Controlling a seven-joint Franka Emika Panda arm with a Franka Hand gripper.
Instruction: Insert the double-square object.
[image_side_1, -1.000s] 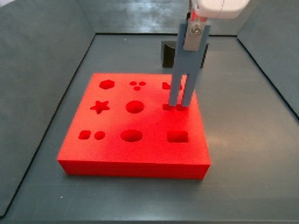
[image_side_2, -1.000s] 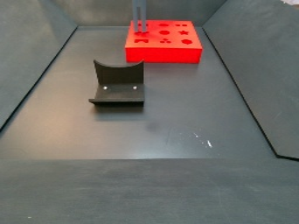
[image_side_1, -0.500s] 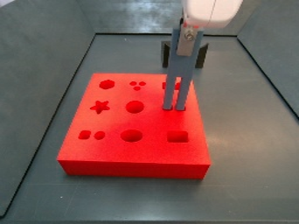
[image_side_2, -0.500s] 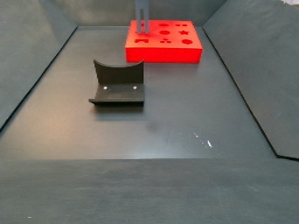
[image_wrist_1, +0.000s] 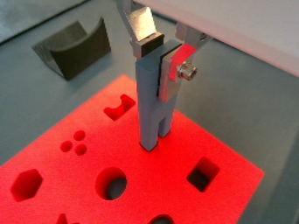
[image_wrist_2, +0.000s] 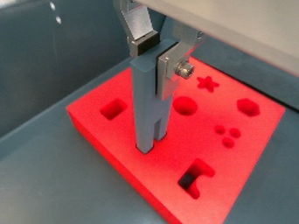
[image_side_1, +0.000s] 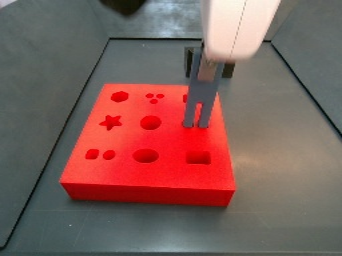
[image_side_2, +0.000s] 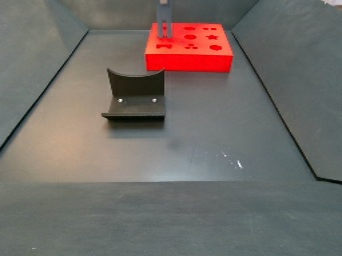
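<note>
The double-square object (image_wrist_1: 153, 101) is a slim grey-blue bar standing upright on the red board (image_wrist_1: 70, 175). My gripper (image_wrist_1: 160, 52) is shut on its top end, one silver finger on each side. Its two prongs reach the board's surface near the board's edge, and I cannot tell how deep they sit. It looks the same in a wrist view, with the bar (image_wrist_2: 147, 109), the gripper (image_wrist_2: 158, 51) and the board (image_wrist_2: 251, 153). In a side view the gripper (image_side_1: 207, 72) holds the bar (image_side_1: 199, 103) over the board (image_side_1: 134, 175). In a side view the bar (image_side_2: 164, 22) and board (image_side_2: 201, 60) are far off.
The board has other cut-outs: a star (image_side_1: 111, 123), a round hole (image_side_1: 151, 122), a hexagon, three dots and a square (image_side_1: 199, 157). The fixture (image_side_2: 134, 95) stands on the grey floor away from the board and also shows in a wrist view (image_wrist_1: 70, 48). Grey walls surround the floor.
The gripper has come down with the bar, so less of the bar shows above the board. The board has shifted slightly.
</note>
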